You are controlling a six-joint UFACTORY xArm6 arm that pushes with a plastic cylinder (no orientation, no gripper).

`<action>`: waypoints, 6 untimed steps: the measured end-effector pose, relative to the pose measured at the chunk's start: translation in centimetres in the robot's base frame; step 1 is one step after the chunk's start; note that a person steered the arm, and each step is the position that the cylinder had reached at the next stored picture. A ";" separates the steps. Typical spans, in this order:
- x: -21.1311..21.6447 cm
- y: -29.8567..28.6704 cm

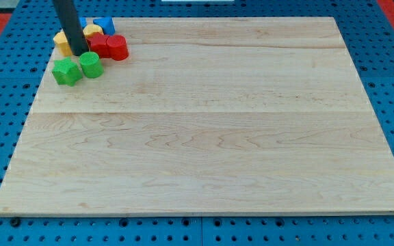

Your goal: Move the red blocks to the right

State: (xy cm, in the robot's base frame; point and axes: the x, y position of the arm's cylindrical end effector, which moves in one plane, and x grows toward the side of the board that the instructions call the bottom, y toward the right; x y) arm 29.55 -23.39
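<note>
Two red blocks sit at the view's top left of the wooden board (204, 137): a red cylinder (117, 47) and a second red block (100, 46) touching its left side. My tip (78, 53) is just left of the red blocks, above the two green blocks. The dark rod rises from there out of the view's top. A yellow block (92, 31) and a blue block (106, 25) lie behind the red ones. Another yellow block (62, 42) is left of the rod.
A green star-like block (66, 71) and a green cylinder (90, 65) lie just below the tip. The board rests on a blue perforated table (388, 48), with a red patch at the view's top right corner.
</note>
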 end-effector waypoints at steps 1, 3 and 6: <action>-0.9 -1.3; -1.6 7.6; 6.9 25.6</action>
